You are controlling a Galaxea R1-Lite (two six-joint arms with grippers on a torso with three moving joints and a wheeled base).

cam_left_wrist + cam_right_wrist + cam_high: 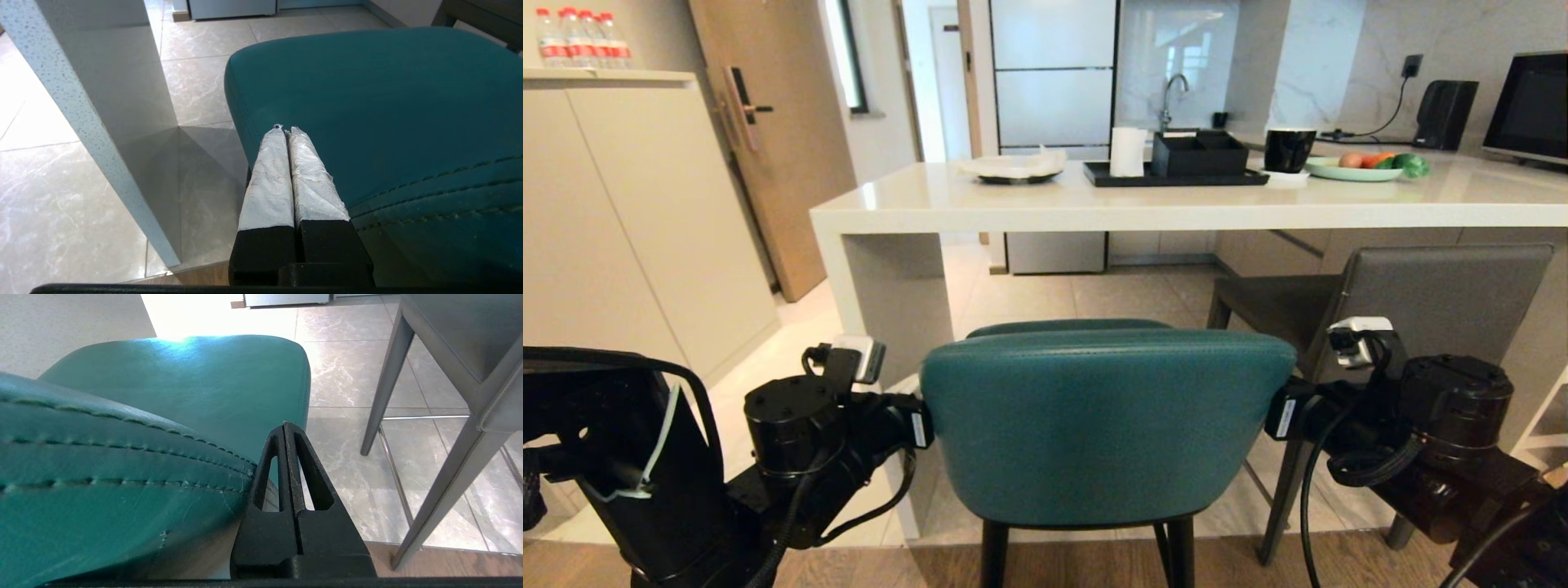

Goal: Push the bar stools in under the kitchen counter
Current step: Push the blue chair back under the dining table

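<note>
The teal bar stool (1103, 425) stands right in front of me, its curved back toward me and its seat (367, 102) just short of the kitchen counter (1013, 204). My left gripper (286, 130) is shut, its taped fingers lying against the stool's left side. My right gripper (284, 424) is also shut and rests against the right edge of the teal back (122, 465). Nothing is held between either pair of fingers. The grey bar stool (1437, 302) stands to the right, its seat partly under the counter. The counter's white side panel (81, 122) rises close on the left.
A tall beige cabinet (621, 229) with bottles (580, 37) stands at the left, a wooden door behind it. On the counter are a black tray (1176, 175), a plate (1013, 167) and a dish of vegetables (1364, 167). The grey stool's leg (382, 388) is near my right gripper.
</note>
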